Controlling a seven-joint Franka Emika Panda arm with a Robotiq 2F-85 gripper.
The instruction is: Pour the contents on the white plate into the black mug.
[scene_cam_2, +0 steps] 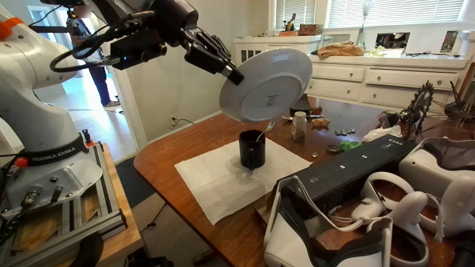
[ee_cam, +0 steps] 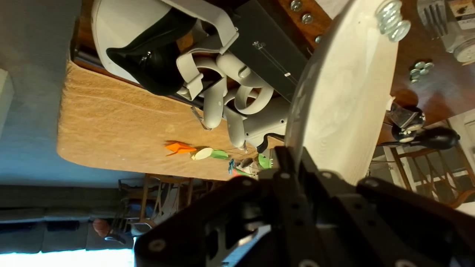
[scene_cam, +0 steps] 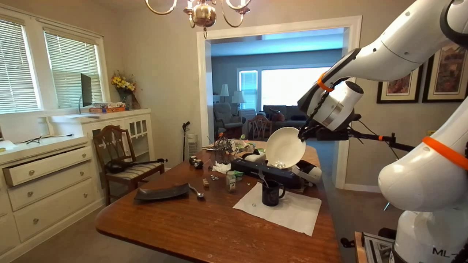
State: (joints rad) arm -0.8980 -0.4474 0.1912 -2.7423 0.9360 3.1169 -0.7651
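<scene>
My gripper (scene_cam: 302, 134) is shut on the rim of the white plate (scene_cam: 286, 144); the wrist view also shows the fingers (ee_cam: 297, 163) on both sides of the rim. The plate (scene_cam_2: 269, 85) is held in the air, steeply tilted. The contents, clear greenish glassy bits (ee_cam: 391, 20), lie bunched at the plate's lower edge; they also show in an exterior view (scene_cam: 280, 164). The black mug (scene_cam_2: 252, 150) stands upright on white paper below the plate's low edge, a fork (scene_cam_2: 268, 128) leaning in it. The mug (scene_cam: 270, 193) is not visible in the wrist view. The plate and mug appear apart.
White paper (scene_cam_2: 207, 185) lies under the mug. A long dark box (scene_cam_2: 345, 163) and white headsets (scene_cam_2: 326, 237) are beside it. A small jar (scene_cam_2: 299, 126), loose glassy bits (scene_cam_2: 345, 131), a spoon (scene_cam: 199, 194) and a flat dark tray (scene_cam: 162, 192) are on the table.
</scene>
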